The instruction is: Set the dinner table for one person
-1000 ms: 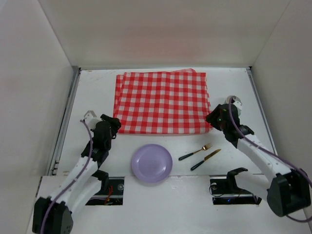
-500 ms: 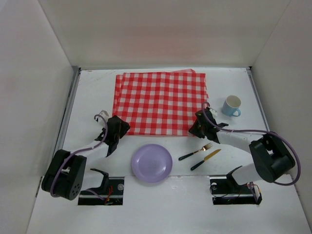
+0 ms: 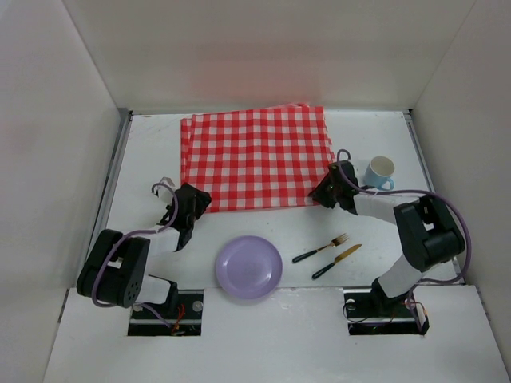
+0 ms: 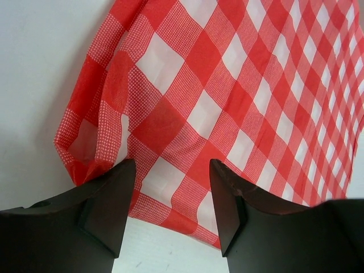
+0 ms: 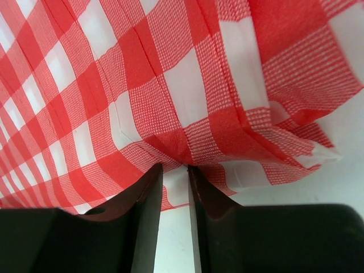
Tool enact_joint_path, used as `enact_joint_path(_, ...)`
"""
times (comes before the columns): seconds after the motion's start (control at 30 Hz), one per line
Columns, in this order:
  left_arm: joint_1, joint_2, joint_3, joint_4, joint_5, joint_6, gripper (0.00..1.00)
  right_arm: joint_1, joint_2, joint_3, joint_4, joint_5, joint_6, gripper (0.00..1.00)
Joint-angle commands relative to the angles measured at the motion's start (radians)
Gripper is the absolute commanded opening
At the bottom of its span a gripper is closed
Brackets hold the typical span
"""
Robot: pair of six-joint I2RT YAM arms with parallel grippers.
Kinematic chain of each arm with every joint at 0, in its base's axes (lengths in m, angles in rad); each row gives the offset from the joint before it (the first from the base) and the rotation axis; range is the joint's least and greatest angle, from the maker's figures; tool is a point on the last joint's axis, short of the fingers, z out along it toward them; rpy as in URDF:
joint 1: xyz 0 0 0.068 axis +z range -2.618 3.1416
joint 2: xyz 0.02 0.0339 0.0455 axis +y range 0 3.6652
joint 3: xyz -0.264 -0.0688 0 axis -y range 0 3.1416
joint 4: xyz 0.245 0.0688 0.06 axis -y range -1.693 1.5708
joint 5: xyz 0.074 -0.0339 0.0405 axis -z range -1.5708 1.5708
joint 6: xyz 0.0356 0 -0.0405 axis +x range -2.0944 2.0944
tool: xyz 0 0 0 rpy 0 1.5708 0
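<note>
**A:** The bench [image 3: 152,148] lies under the checked cloth [image 3: 255,159] and runs out bare past every edge of it but the far one. What step are we on?

**B:** We judge we are laying the cloth. Our left claw [image 4: 172,166] sits at the cloth's near left corner, spread wide and holding nothing. The hem lies between its fingers, and the corner itself is doubled over just beside one of them. Our right claw [image 5: 175,168], at the cloth's near right corner, is closed to a thin slit. It seems to have the hem nipped at its tips, since creases fan out from that spot.

**A:** So what makes this go well?

**B:** We close the left claw on the hem first, taking in every layer of that doubled corner, before either arm travels. Then we move both claws together, at the same height and pace, so the cloth comes taut and square instead of twisting.

**A:** And the other things?

**B:** The purple plate [image 3: 248,268] lies just off the cloth's near edge. The fork [image 3: 319,248] and knife [image 3: 336,261] lie off its near right corner. The blue cup [image 3: 380,172] stands just beside its right edge. A low drag could sweep them, so we lift the hem clear first. The fabric looks thin and limp, and a shallow pinch may slip.
</note>
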Motion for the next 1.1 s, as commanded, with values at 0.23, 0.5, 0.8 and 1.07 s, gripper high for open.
enact_joint_path(0.23,0.011,-0.157,-0.014,-0.034,-0.038,0.026,0.52,0.108,-0.386,-0.078,-0.023,0.111,-0.147,0.54)
enact_joint_path(0.5,-0.094,-0.381,-0.043,-0.12,-0.043,0.089,0.19,0.448,-0.588,-0.21,-0.043,0.065,-0.165,0.12)
enact_joint_path(0.8,-0.193,-0.289,-0.022,-0.155,-0.018,0.135,0.29,0.72,-0.421,-0.231,-0.026,0.115,-0.117,0.65)
enact_joint_path(1.07,-0.206,-0.318,-0.054,-0.178,-0.069,0.152,0.43,0.761,-0.195,-0.145,-0.002,0.128,-0.108,0.31)
